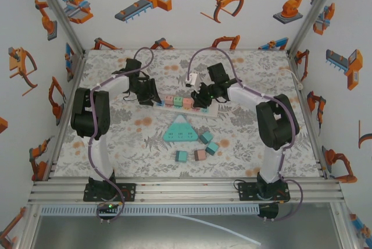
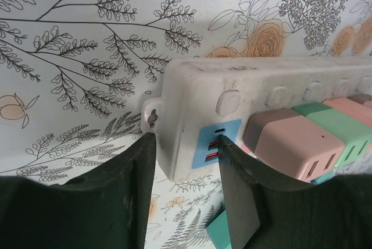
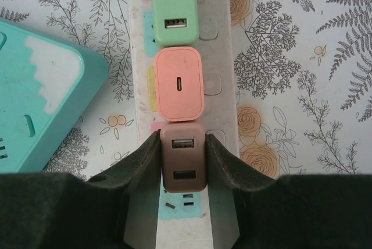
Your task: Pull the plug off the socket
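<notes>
Right wrist view: right gripper (image 3: 182, 144) pinching brown plug (image 3: 183, 164); left gripper (image 2: 186, 139) clamping power strip (image 2: 192, 80) end. Probably needing straight upward pull, left holding strip down.

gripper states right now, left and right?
left gripper: shut on the end of the power strip.
right gripper: shut on the brown plug.

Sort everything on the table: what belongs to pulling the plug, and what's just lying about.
For the job:
white power strip
brown plug
right gripper, shut on the brown plug
left gripper, clamped on the strip's end

Lying about:
teal triangular socket block
loose teal and pink blocks
pink plug and green plug, both in the strip
</notes>
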